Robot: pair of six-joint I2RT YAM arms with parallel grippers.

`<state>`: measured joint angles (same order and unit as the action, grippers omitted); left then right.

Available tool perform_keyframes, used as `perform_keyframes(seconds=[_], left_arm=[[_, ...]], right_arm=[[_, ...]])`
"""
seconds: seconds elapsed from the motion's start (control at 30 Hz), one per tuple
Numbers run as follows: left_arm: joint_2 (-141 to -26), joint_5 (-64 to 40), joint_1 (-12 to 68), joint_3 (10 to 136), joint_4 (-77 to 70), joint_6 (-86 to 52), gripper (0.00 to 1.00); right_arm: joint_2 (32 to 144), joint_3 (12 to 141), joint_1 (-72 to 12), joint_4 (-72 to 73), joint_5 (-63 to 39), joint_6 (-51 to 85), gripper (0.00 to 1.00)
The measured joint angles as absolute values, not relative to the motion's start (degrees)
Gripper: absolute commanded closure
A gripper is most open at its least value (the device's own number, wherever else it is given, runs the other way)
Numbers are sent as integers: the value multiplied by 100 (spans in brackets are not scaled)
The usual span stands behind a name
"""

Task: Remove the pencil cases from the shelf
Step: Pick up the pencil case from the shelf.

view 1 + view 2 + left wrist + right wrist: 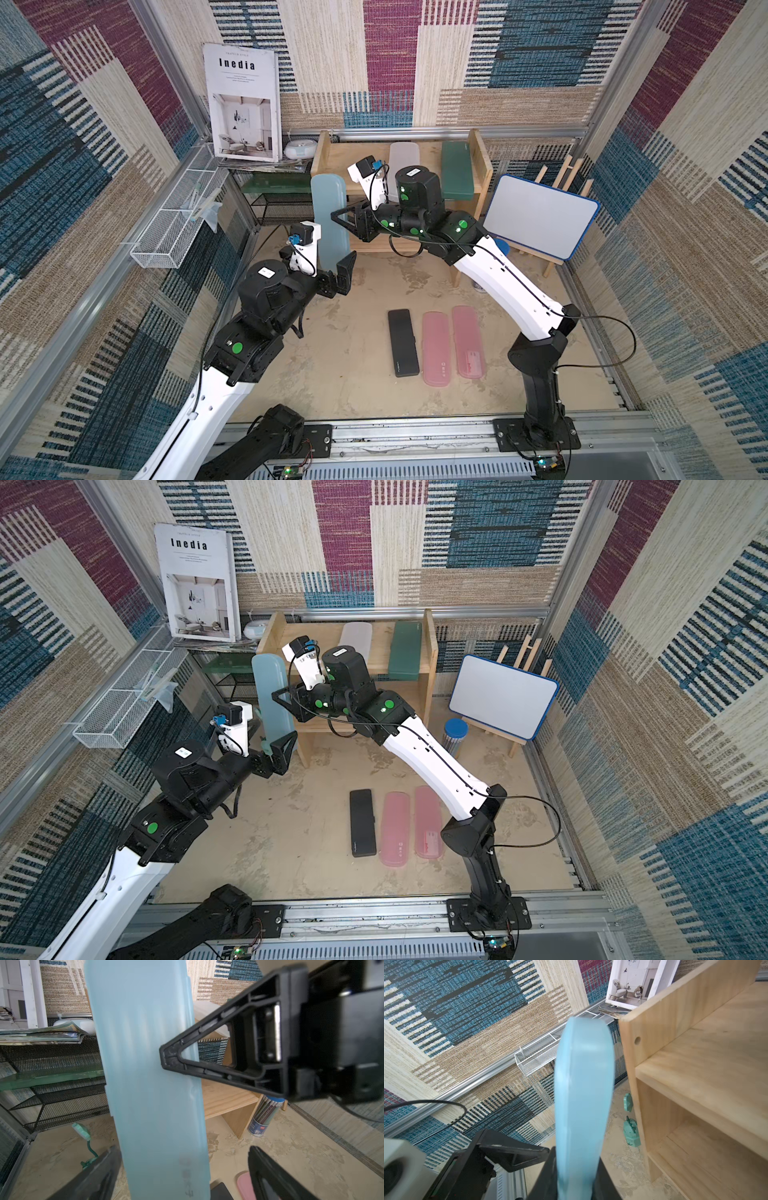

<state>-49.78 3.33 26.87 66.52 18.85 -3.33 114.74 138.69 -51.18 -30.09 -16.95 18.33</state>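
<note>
Our right claw [335,216] grips the blue pencil case [326,195] upright, just in front of the wooden shelf [482,170]; below it, our left claw [333,271] stands spread wide around the case's lower end.

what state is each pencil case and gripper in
light teal case: off the shelf, held in the air
right gripper: shut on light teal case
left gripper: open, astride that case's end
white case, dark green case: lying on shelf
black case, pink cases: flat on table
</note>
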Motion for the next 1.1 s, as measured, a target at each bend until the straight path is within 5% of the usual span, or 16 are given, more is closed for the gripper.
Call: perform_keyframes(seconds=[0.5,0.83,0.93,1.0,1.1], left_arm=[[-5227,764,2692,6687,1894,-513,3],[-5400,478,2700,6740,1841,-858,58],[-5395,451,2700,6751,1863,-906,58],[-5387,460,2700,6759,1935,-932,56],[-5345,467,2700,6761,2088,-1020,56]], right_arm=[[10868,12840,-5199,-2515,-2150,1791,100],[10390,11996,-5166,-1815,-2137,1811,100],[10370,11942,-5166,-1767,-2132,1820,100],[10366,11883,-5164,-1717,-2152,1841,81],[10344,11799,-5137,-1686,-2241,1881,16]])
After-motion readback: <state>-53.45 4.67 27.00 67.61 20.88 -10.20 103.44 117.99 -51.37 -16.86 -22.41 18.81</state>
